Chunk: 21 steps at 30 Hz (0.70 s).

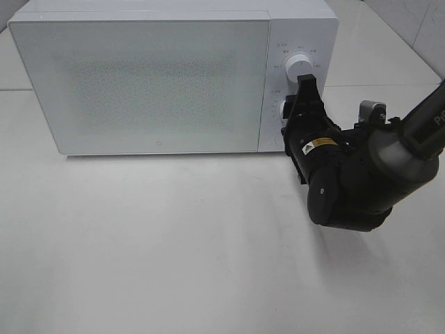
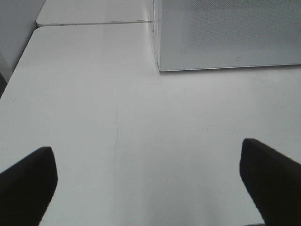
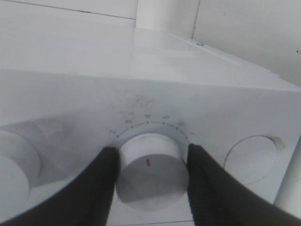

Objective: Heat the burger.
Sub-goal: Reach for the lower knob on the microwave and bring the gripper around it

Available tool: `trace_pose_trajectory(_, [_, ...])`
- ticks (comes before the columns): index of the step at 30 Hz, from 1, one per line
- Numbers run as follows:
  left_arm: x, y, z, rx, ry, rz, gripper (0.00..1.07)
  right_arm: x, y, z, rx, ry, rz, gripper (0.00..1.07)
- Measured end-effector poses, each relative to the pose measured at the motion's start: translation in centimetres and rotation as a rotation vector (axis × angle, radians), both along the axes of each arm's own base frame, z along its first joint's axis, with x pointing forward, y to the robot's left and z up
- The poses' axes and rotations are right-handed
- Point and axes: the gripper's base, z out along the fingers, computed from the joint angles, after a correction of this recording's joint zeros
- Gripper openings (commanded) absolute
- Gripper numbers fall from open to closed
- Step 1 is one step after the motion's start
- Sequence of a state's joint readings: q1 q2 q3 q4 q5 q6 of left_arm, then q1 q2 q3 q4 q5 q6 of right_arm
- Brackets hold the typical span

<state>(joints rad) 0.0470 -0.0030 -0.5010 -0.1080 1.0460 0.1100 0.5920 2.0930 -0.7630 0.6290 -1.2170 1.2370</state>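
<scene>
Pinching the lower dial (image 3: 150, 174) of a white microwave (image 1: 160, 83), the right pincer (image 3: 151, 154) has its two dark pads pressed against opposite sides of the round knob, which fills the gap between them. Printed numbers arc around the dial on the control panel (image 1: 306, 42), and a small red mark shows on the dial's face. The dial's axis runs straight out of the panel, in line with the pincer's reach, so a roll of the wrist looks like what the coming turn calls for. An upper dial (image 1: 299, 64) sits just beyond one finger, untouched.

The burger is not visible in any view. Judging by the shut, frosted door (image 1: 139, 132), it probably lies inside the oven, off to the side of the right pincer nearest the other arm; this cannot be confirmed.

The left pincer (image 2: 146, 150) hangs spread wide over the bare white table (image 1: 174, 243), holding nothing, well apart from both dials. The right arm is plainly the nearer one.
</scene>
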Motion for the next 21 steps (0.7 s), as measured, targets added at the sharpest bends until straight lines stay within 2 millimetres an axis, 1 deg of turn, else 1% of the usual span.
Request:
trace_pose_trajectory(4, [0.0, 0.0, 0.0, 0.0, 0.0, 0.0, 1.01, 0.0, -0.02, 0.0, 0.093, 0.003, -0.019, 0.06])
trace_pose_trajectory(7, [0.0, 0.0, 0.0, 0.0, 0.0, 0.0, 1.01, 0.0, -0.02, 0.0, 0.111, 0.003, -0.022, 0.06])
trace_pose_trajectory(12, [0.0, 0.0, 0.0, 0.0, 0.0, 0.0, 1.01, 0.0, -0.01, -0.02, 0.229, 0.008, -0.044, 0.06])
trace_pose_trajectory(21, [0.0, 0.0, 0.0, 0.0, 0.0, 0.0, 1.01, -0.02, 0.0, -0.03, 0.329, 0.011, -0.064, 0.06])
